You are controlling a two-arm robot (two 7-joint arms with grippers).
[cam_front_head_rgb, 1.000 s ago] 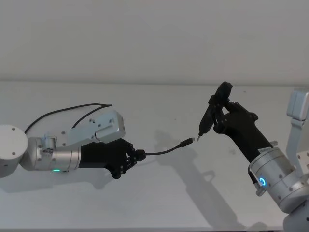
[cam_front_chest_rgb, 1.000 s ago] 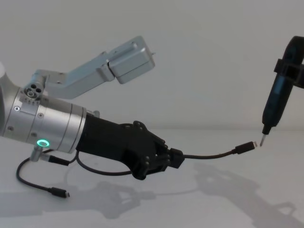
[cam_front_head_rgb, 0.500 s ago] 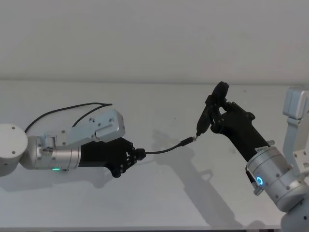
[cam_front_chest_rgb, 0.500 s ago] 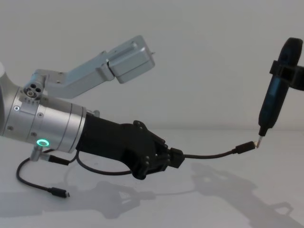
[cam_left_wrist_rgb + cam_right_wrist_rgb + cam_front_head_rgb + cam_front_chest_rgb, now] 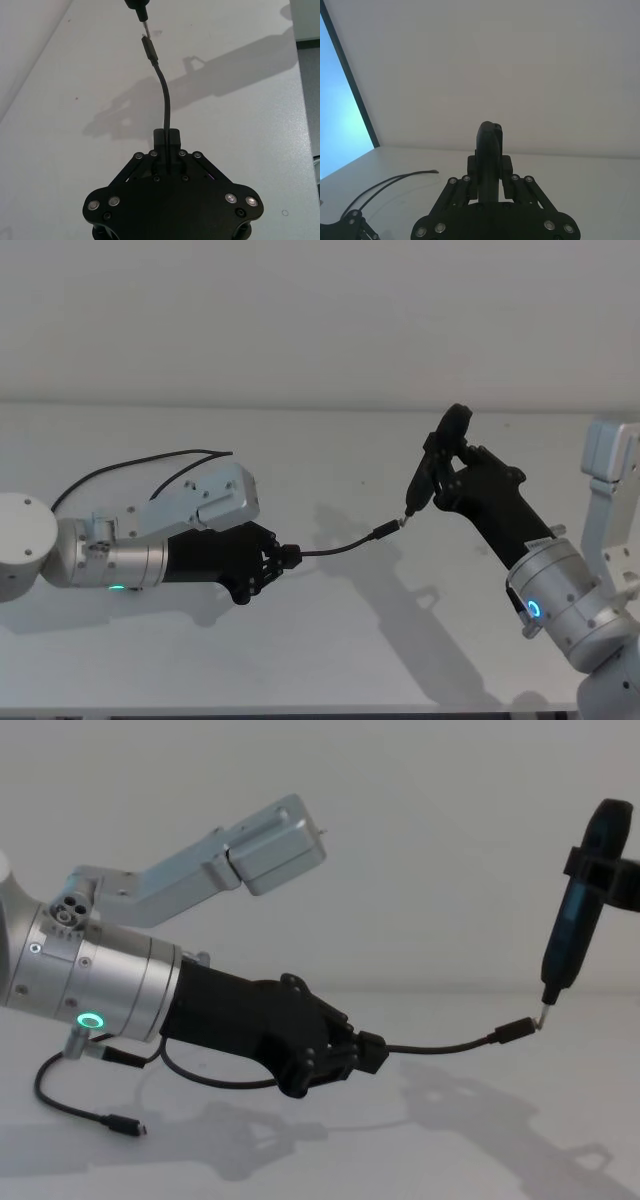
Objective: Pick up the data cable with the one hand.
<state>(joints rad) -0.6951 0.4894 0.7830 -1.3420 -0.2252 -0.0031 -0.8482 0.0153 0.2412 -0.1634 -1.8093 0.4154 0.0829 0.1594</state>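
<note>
My left gripper (image 5: 281,558), the hand with the green ring, is shut on the black data cable (image 5: 335,549) a short way from one plug. That stretch arcs through the air to the right and ends in a plug (image 5: 385,531) with a silver tip. The wrist view shows the cable (image 5: 166,100) pinched between my left gripper's (image 5: 167,137) fingers. The rest of the cable (image 5: 200,1082) trails under the arm to a second plug (image 5: 125,1125) lying on the table. My right gripper (image 5: 455,472) is shut on a dark pen-like tool (image 5: 437,465); its metal tip meets the raised plug (image 5: 515,1031).
Everything sits on a white table (image 5: 330,660) against a plain white wall. A loop of cable (image 5: 140,465) lies behind my left arm. The silver link (image 5: 205,502) of my left arm lies above the gripper.
My right gripper has carried the pen-like tool slightly leftward, bringing its tip against the raised plug. My left gripper and the cable have stayed put.
</note>
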